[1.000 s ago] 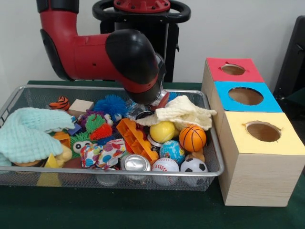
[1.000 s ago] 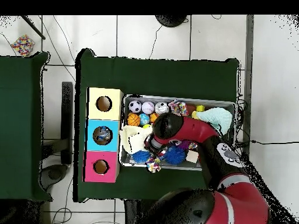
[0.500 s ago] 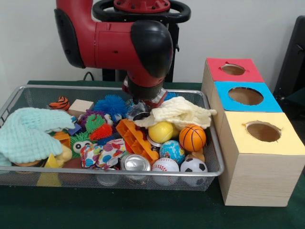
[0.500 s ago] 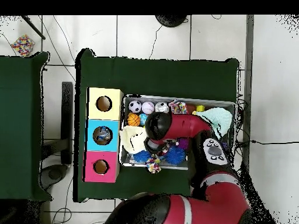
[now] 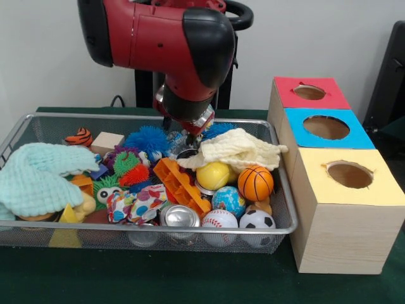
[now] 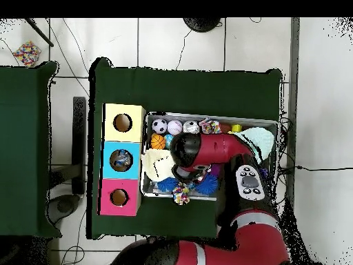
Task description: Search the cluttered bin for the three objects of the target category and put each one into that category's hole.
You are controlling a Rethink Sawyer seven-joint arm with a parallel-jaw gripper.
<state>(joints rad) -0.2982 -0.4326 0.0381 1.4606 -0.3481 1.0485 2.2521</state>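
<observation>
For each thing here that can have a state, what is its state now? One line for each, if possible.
gripper: low over the bin's middle, grip not visible.
wire bin: full of clutter.
cream cloth: crumpled, draped over the balls.
mint cloth: bunched at one end.
silver can: standing upright.
red box: hole open.
blue box: hole open.
yellow box: hole open.

Wire-mesh metal bin; shiny metal can; waffle-knit cloths, cream and mint; pale wooden boxes; glossy plastic arm.
</observation>
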